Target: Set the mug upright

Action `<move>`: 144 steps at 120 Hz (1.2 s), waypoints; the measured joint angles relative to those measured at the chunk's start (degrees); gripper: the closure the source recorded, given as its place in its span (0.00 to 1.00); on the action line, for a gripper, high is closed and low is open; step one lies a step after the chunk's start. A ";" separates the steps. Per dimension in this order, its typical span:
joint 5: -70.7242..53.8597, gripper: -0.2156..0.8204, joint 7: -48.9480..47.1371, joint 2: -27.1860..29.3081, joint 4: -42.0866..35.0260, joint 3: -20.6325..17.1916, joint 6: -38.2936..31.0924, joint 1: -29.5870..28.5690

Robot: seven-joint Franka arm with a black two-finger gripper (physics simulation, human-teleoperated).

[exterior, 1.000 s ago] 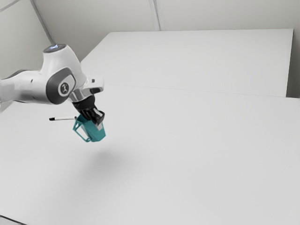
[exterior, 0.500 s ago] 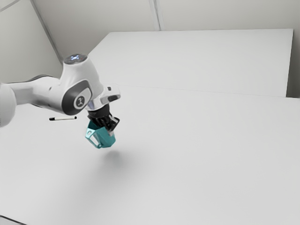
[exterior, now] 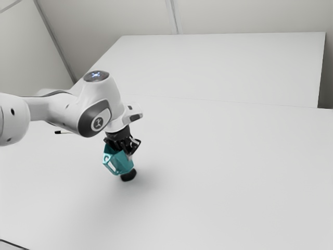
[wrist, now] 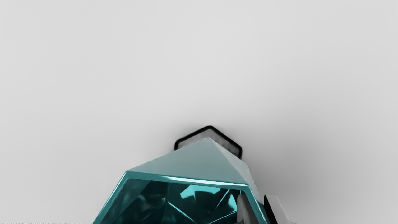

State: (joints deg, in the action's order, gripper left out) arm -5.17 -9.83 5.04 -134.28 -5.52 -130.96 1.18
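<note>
Teal mug (exterior: 120, 164) tilted in my gripper (exterior: 127, 153), low at the white tabletop (exterior: 234, 182).
My jaws are clamped on its wall, one finger inside, one outside; I can't tell if its base touches. A dark shadow (exterior: 128, 176) lies beneath, a black-ended marker (exterior: 58, 132) shows behind my arm, and pale grey walls (exterior: 250, 15) rise beyond.

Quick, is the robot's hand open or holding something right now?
Hand: closed, holding the teal mug by its wall, one finger inside, one outside.
</note>
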 joint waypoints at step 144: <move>-0.30 0.47 -7.37 -4.24 -0.33 -0.06 -3.50 0.66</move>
State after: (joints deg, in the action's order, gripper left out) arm -5.47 -17.20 0.80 -134.62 -5.58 -134.45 1.84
